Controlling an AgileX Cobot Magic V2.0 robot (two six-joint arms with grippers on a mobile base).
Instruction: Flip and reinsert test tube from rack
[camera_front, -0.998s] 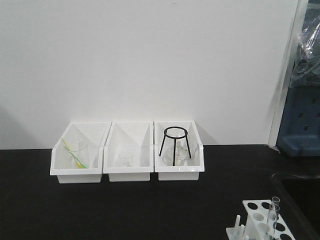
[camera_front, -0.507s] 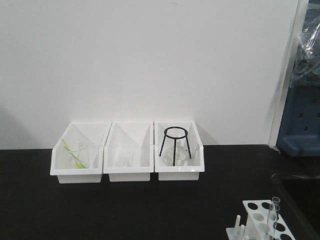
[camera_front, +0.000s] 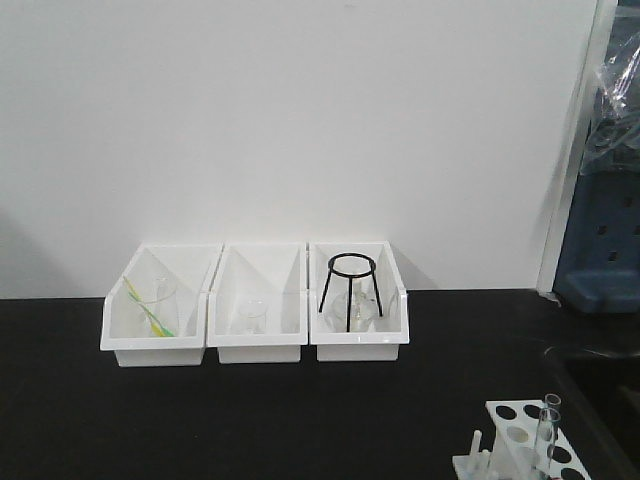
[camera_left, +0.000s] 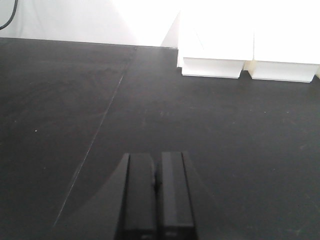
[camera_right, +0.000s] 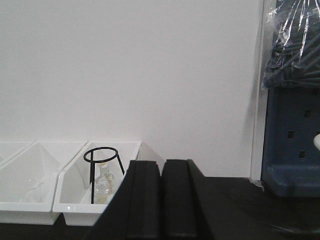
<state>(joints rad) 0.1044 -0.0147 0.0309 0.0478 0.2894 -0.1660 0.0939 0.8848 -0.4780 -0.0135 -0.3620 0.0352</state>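
The white test-tube rack (camera_front: 500, 422) stands at the bottom right corner of the front view, partly cut off by the frame edge, with its pegs (camera_front: 475, 448) on its left side. A clear test tube (camera_front: 546, 430) stands upright in one of its holes, its rim above the top plate. Neither gripper shows in the front view. In the left wrist view my left gripper (camera_left: 157, 160) is shut with nothing in it, over bare black tabletop. My right gripper (camera_right: 161, 165) is also shut and empty, and the rack is out of its view.
Three white open bins sit in a row against the back wall: the left bin (camera_front: 120, 342) holds a glass with a yellow-green straw, the middle bin (camera_front: 260, 350) a small beaker, the right bin (camera_front: 395, 345) a black tripod ring stand (camera_front: 350, 290) over a flask. A blue crate (camera_front: 600, 250) stands at the far right.
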